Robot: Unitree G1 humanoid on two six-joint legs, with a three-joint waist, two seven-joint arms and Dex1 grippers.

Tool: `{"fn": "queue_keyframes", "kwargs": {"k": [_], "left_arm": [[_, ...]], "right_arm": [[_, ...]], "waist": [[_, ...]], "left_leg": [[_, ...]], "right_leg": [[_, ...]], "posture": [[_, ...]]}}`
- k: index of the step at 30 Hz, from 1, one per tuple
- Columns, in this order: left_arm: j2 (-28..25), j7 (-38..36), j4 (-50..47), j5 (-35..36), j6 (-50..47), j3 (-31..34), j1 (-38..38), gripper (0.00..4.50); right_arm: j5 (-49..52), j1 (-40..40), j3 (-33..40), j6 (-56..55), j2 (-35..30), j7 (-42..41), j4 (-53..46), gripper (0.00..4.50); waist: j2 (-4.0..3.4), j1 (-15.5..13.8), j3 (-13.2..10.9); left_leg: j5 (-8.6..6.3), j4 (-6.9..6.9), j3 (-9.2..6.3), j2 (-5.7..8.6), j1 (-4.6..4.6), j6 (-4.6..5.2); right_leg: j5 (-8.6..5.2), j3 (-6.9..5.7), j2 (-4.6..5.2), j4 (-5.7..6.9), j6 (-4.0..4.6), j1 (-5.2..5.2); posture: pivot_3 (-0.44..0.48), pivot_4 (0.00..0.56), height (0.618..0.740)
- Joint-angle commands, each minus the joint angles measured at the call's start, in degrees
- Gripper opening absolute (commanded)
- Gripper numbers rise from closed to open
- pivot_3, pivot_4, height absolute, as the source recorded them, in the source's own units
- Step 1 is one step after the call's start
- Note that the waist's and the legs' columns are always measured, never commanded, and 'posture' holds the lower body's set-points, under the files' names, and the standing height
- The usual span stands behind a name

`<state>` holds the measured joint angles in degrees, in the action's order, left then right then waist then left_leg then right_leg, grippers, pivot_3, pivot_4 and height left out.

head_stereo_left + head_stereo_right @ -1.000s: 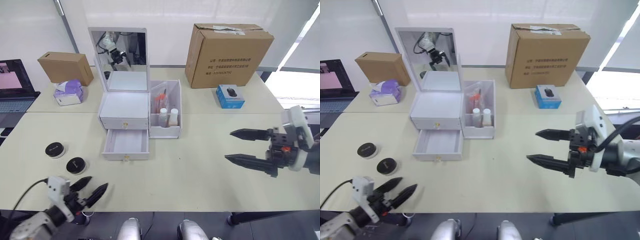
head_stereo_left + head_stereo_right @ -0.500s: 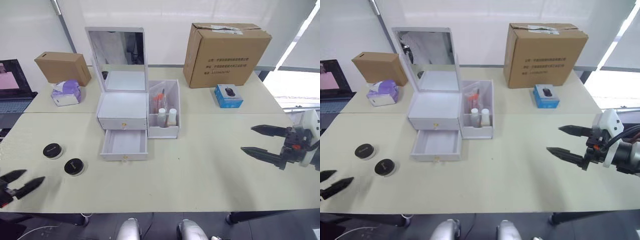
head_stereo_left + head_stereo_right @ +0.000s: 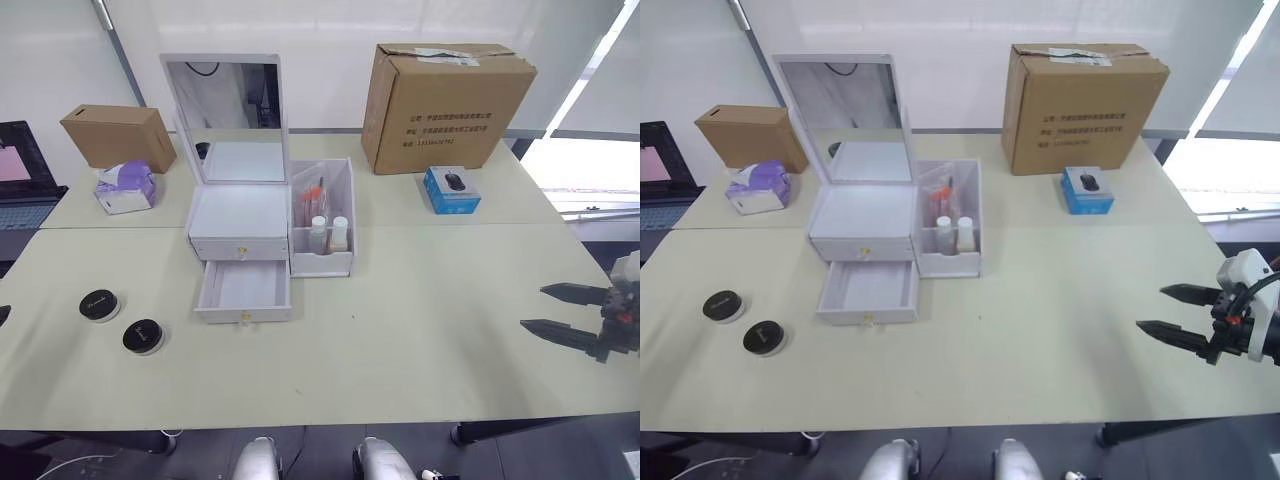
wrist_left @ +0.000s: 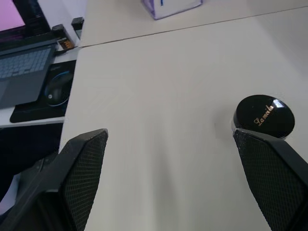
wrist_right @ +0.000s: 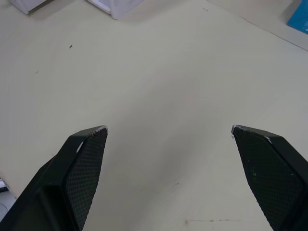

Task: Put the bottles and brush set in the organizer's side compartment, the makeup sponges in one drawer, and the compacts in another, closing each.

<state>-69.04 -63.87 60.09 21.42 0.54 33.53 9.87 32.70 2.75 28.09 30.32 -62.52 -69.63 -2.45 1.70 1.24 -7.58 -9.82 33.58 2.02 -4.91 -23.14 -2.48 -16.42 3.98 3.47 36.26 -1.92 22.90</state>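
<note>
The white organizer (image 3: 243,215) stands mid-table with its mirror lid (image 3: 222,95) upright. Its upper drawer is shut, and the lower drawer (image 3: 245,290) is pulled out and empty. Two bottles (image 3: 329,232) and the brush set (image 3: 312,195) stand in the side compartment (image 3: 323,262). Two black-lidded compacts (image 3: 100,305) (image 3: 144,336) lie on the table left of the organizer. The makeup sponges are out of view. My left gripper (image 4: 169,132) is open at the table's left edge, one compact (image 4: 263,117) close by one finger. My right gripper (image 3: 533,307) is open and empty at the far right.
A large cardboard box (image 3: 450,95) and a small blue box (image 3: 451,190) sit at the back right. A small cardboard box (image 3: 115,135) and a purple tissue pack (image 3: 125,187) sit at the back left. A laptop (image 4: 29,67) lies beyond the left table edge.
Both arms have drawn outward: the left gripper from the front edge near the compacts to the far left edge, the right gripper toward the right edge. The head view has shifted too.
</note>
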Motion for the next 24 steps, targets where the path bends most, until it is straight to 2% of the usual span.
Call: {"fn": "queue_keyframes", "kwargs": {"k": [1,5,7,9,12,20,22,24], "left_arm": [[1.1,-1.68,-5.86,1.63,-1.56,1.32,-2.8,4.48],[5.63,-3.0,-22.57,6.44,-8.64,7.07,-13.7,4.48],[8.3,-1.64,-29.36,7.84,-10.89,10.2,-18.64,4.48],[11.17,0.26,-34.55,8.74,-12.15,12.97,-22.48,4.48],[14.86,2.47,-40.5,9.44,-13.5,15.39,-26.45,4.48],[28.63,6.46,-57.99,12.37,-12.84,19.4,-37.67,4.48],[32.37,7.27,-60.38,12.08,-11.12,18.56,-39.38,4.48],[36.13,9.52,-64.36,9.31,-8.96,15.13,-40.76,4.48]], "right_arm": [[4.97,-4.4,-1.43,6.94,-1.97,0.4,-6.38,4.5],[12.89,-18.55,-8.79,18.67,-4.37,-0.6,-9.13,4.5],[17.53,-25.26,-11.86,22.72,-4.85,-2.34,-12.01,4.5],[19.37,-32.5,-15.77,25.01,-4.5,-3.55,-12.82,4.5],[19.37,-39.29,-20.23,26.27,-3.92,-5.66,-11.86,4.5],[16.13,-48.69,-28.42,24.46,-1.29,-11.91,-9.56,4.5],[15.27,-49.97,-29.49,24.03,-0.57,-12.48,-9.23,4.5],[15.38,-51.14,-29.6,24.55,0.65,-12.26,-8.56,4.5]], "waist": [[-0.02,0.24,0.01],[-0.12,0.95,-0.03],[0.02,1.0,-0.02],[0.03,1.01,-0.02],[0.15,0.58,0.04],[0.3,-0.33,0.14],[0.29,-0.41,0.15],[0.3,-0.52,0.15]], "left_leg": [[0.0,0.01,0.0,0.0,0.01,0.01],[0.01,0.0,0.05,-0.06,0.03,0.02],[0.01,-0.02,0.09,-0.14,0.01,0.02],[0.01,-0.09,0.1,-0.18,0.01,0.02],[0.0,-0.2,0.17,-0.18,0.01,0.01],[-0.01,-0.21,0.67,-0.16,0.0,-0.02],[-0.01,-0.2,0.78,-0.12,0.01,-0.02],[-0.01,-0.2,0.85,-0.06,0.01,-0.01]], "right_leg": [[0.01,0.01,-0.01,0.05,-0.01,-0.07],[0.03,0.06,0.02,0.09,0.03,-0.13],[0.18,-0.01,0.01,0.1,0.41,0.12],[0.18,-0.01,0.0,0.06,0.44,0.15],[0.14,-0.03,0.05,-0.03,0.38,0.2],[0.25,-0.07,0.4,-0.11,0.56,0.31],[0.24,-0.09,0.51,-0.11,0.54,0.32],[0.22,-0.1,0.58,-0.1,0.51,0.31]], "posture": [[0.0,0.15,0.74],[0.0,0.15,0.74],[0.0,0.15,0.74],[0.0,0.15,0.74],[0.0,0.15,0.74],[0.0,0.15,0.74],[0.0,0.15,0.74],[0.0,0.15,0.74]]}}
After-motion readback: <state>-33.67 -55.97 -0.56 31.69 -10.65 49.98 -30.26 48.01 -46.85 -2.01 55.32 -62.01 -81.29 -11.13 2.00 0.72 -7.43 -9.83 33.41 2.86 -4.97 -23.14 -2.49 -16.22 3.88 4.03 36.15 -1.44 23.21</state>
